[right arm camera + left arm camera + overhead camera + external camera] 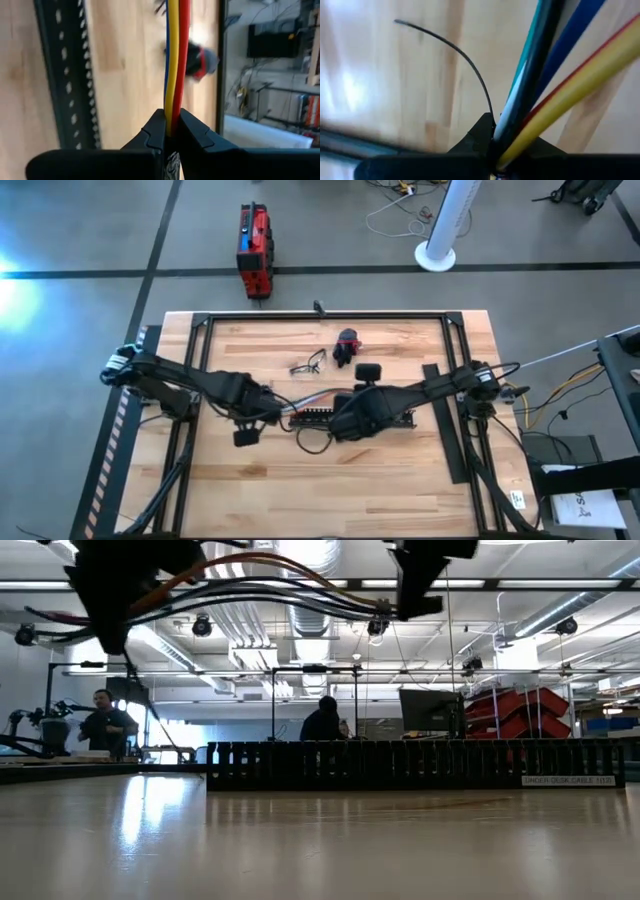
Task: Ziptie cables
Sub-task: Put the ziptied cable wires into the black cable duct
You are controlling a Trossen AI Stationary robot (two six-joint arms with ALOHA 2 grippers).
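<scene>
Black ziptie (465, 55) tail loose beside cables (555, 85).
Left gripper (492, 150) and right gripper (170, 132) both clamp the cables; strip could slip free.

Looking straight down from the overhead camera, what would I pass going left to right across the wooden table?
Left gripper shut on the bundle of thin coloured cables → right gripper, also shut on the cables → flat black strip lying along the wooden table near its right edge.
</scene>
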